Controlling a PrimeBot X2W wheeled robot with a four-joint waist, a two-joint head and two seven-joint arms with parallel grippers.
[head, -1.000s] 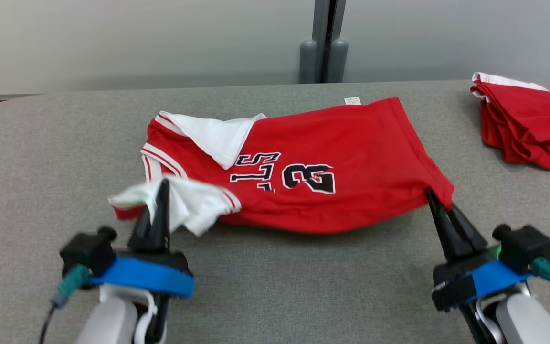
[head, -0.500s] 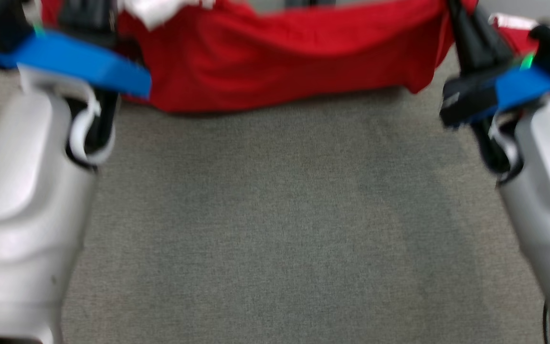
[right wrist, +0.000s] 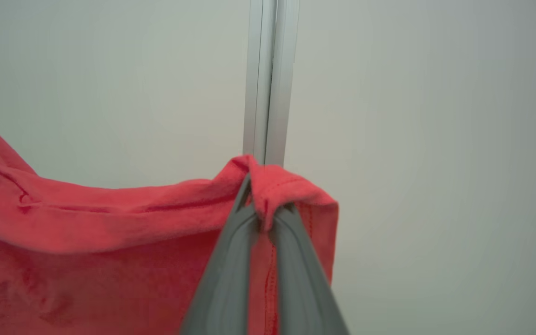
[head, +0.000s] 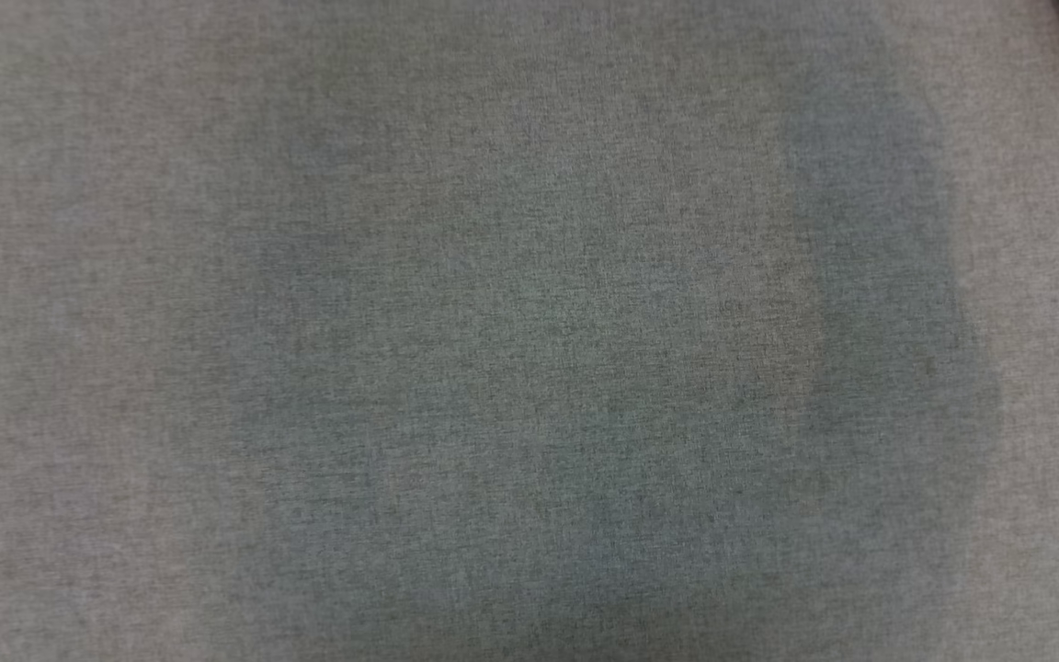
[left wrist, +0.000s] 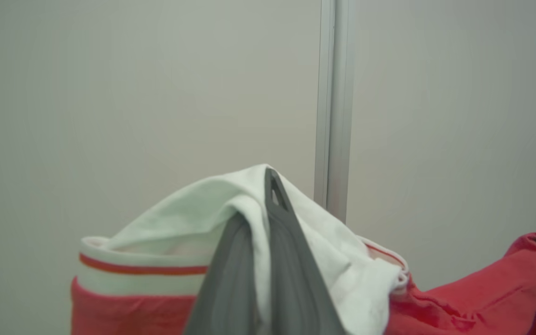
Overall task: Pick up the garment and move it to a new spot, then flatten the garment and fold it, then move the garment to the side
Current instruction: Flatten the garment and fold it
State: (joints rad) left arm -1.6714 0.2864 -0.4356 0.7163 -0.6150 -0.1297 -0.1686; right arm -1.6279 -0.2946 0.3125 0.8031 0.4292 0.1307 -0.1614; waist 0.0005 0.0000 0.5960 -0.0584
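— Left gripper (left wrist: 261, 204) pinches the garment (left wrist: 472, 298) by its white sleeve (left wrist: 189, 209), right gripper (right wrist: 263, 204) by the red hem (right wrist: 305, 197)?
— Yes; it hangs between them, before the post (right wrist: 268, 74). Hold both level, lower evenly onto the table (head: 529, 331).

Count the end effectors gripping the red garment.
2. The left end effector is shut on the white part of the red garment; the right end effector is shut on a red hem corner. No others are hidden.
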